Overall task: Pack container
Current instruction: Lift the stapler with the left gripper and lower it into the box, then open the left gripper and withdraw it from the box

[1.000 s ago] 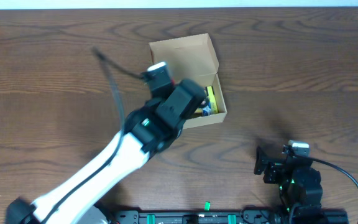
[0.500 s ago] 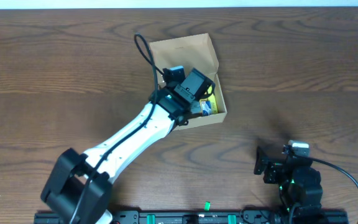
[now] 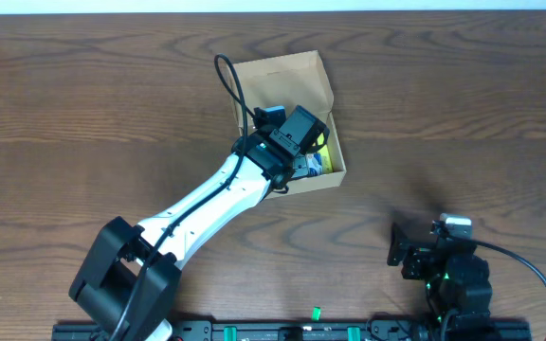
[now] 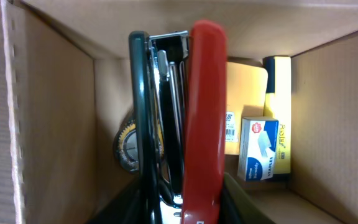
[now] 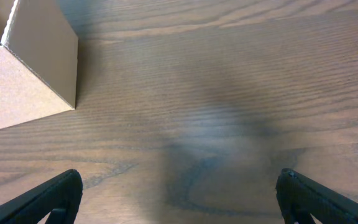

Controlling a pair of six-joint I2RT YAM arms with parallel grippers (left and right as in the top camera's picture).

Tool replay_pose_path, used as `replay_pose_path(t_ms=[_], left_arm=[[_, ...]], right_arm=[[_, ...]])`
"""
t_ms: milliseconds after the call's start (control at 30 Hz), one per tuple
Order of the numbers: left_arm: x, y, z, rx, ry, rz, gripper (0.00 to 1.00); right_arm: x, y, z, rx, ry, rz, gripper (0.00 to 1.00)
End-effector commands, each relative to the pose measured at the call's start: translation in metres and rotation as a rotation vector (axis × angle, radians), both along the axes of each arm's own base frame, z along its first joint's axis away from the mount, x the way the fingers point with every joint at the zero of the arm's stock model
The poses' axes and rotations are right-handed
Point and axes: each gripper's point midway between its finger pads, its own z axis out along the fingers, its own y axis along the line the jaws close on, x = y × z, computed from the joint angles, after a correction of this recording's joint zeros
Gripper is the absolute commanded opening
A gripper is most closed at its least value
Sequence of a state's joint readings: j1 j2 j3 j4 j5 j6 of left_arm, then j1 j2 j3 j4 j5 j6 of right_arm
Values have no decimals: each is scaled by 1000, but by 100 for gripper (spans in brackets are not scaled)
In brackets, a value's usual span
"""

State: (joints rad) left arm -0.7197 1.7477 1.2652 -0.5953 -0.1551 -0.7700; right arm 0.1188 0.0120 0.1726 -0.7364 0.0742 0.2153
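The wooden bench [image 3: 463, 114] carries the container [image 3: 281, 80] near the middle of its far edge, flap open. My left gripper [image 4: 184, 206] is inside it, letting go of a red and black stapler [image 4: 202, 112]. My right gripper [image 5: 179, 200] is by the near right corner, fingers spread wide. A small staples box [image 4: 258, 148] lies in the container.

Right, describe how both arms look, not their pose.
The left arm has a long white link between black joints, with a black cable looping above. The right arm is all black with a green light, a pale camera block, a trailing black cable and dark fingers.
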Motion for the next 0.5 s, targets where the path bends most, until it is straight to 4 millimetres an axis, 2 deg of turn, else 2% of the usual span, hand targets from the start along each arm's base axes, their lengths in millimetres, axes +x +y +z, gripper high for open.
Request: replay_pose_path(t_ms=[0, 67, 367, 467], left_arm=[[8, -3, 7, -10, -17, 1, 55], [8, -3, 7, -10, -18, 1, 57], [8, -3, 7, -10, -19, 1, 58], [11, -5, 18, -30, -45, 2, 58]], right_arm=[[0, -1, -4, -11, 7, 4, 99], [0, -1, -4, -11, 7, 5, 99], [0, -1, -4, -11, 7, 4, 99], [0, -1, -4, -11, 7, 4, 99]])
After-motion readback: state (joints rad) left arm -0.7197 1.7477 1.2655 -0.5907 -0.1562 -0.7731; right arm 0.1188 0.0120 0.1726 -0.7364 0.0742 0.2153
